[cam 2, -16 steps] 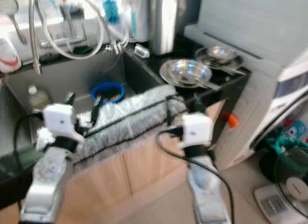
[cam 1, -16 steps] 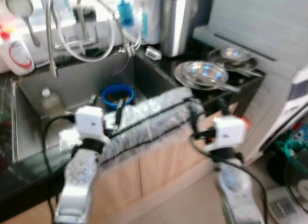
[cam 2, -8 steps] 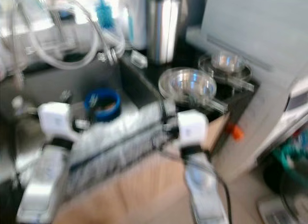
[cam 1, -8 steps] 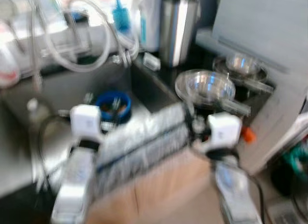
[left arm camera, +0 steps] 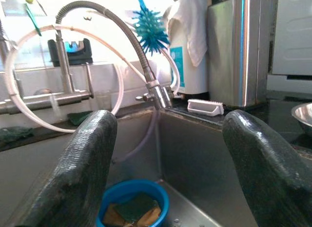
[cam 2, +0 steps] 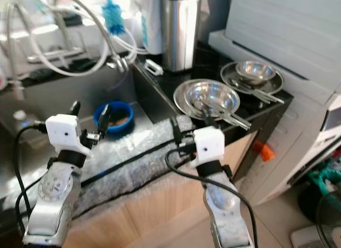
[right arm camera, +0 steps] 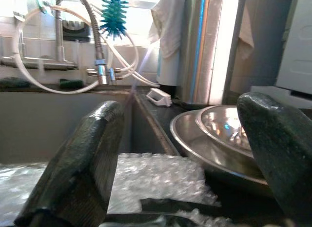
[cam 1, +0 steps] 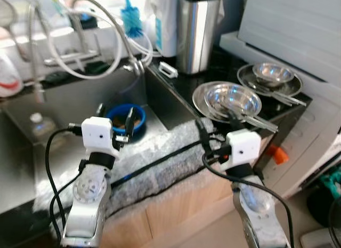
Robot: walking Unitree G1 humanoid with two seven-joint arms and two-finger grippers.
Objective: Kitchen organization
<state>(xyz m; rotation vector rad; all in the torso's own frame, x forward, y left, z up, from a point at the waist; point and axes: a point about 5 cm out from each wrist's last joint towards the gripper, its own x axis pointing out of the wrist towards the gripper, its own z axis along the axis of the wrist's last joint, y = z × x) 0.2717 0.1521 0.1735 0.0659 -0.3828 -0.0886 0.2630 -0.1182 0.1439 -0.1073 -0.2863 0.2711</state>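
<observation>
The kitchen counter [cam 1: 213, 64], the subject of this tidying task, runs dark and glossy from the sink [cam 1: 80, 106] on your left to the white panel [cam 1: 298, 24] on your right. You will see that a sheet of bubble wrap [cam 1: 160, 170] lies draped along the front edge of the sink and counter, a black cable [cam 1: 160, 160] trailing across it; it probably serves as padding where the arms lean in.

The sink is the largest container here. A curved hose tap [cam 1: 106, 24] arches over it so that water falls into the basin. A small clear bottle [cam 1: 40, 125] stands at its left, and a blue bowl [cam 1: 128, 114] holding sponges sits near the back right corner of the basin floor.

On the counter to your right, a tall steel canister [cam 1: 198, 32] stands against the wall, out of the working area. In front of it, a wide steel plate carries a steel bowl [cam 1: 233, 98], and a second plate behind carries a smaller bowl [cam 1: 273, 73]; long utensils rest across both. The stacking suggests washed or waiting dishes. A blue bottle brush [cam 1: 130, 16] stands behind the tap.

Your left gripper [cam 1: 114, 117] hovers over the sink, fingers spread wide, empty, aimed toward the blue bowl. Your right gripper [cam 1: 213, 132] hovers over the bubble wrap just beside the near plate, likewise spread wide and empty.
</observation>
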